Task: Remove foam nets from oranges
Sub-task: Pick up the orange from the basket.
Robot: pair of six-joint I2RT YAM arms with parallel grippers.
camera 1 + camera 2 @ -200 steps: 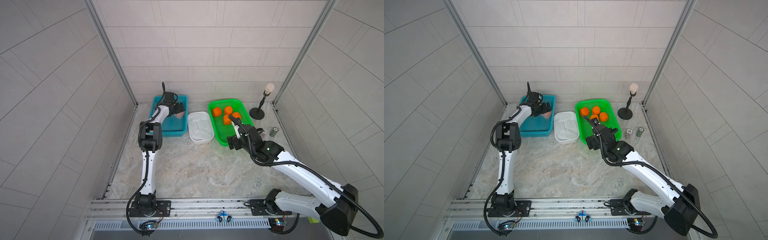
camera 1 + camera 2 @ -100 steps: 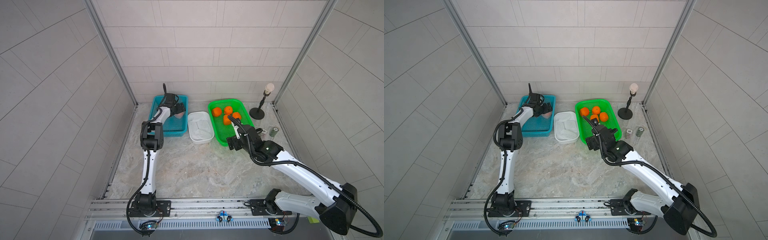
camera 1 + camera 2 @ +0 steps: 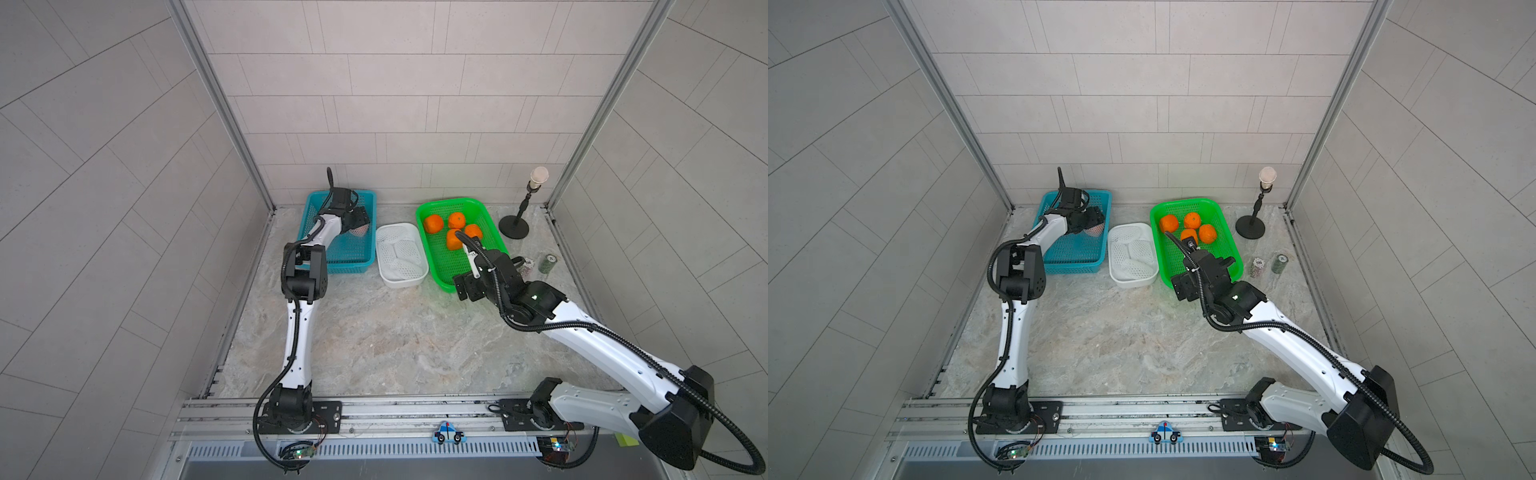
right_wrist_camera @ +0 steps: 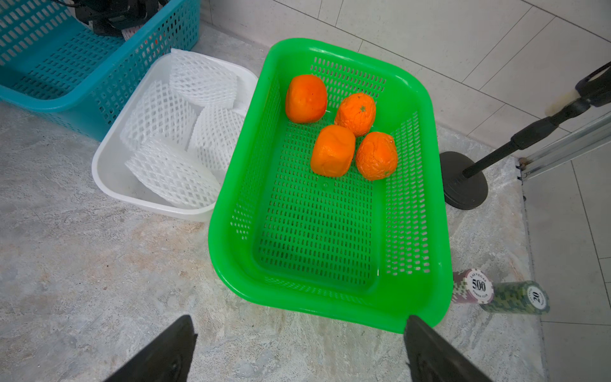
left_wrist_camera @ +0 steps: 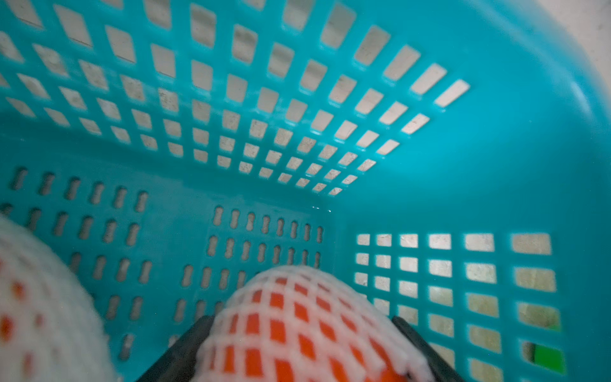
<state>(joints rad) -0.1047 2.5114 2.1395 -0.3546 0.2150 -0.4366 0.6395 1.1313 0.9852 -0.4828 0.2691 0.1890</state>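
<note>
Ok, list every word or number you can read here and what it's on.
"LAS VEGAS": maroon chip stack
"500": same chip
"POKER CLUB": same chip
"20": green chip stack; its smaller lettering is too small to read
Nothing else legible.

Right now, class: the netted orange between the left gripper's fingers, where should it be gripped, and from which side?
Grip the netted orange across its round middle, coming down through the open top of the basket; its walls probably block a sideways approach. The left gripper straddles it that way.
</note>
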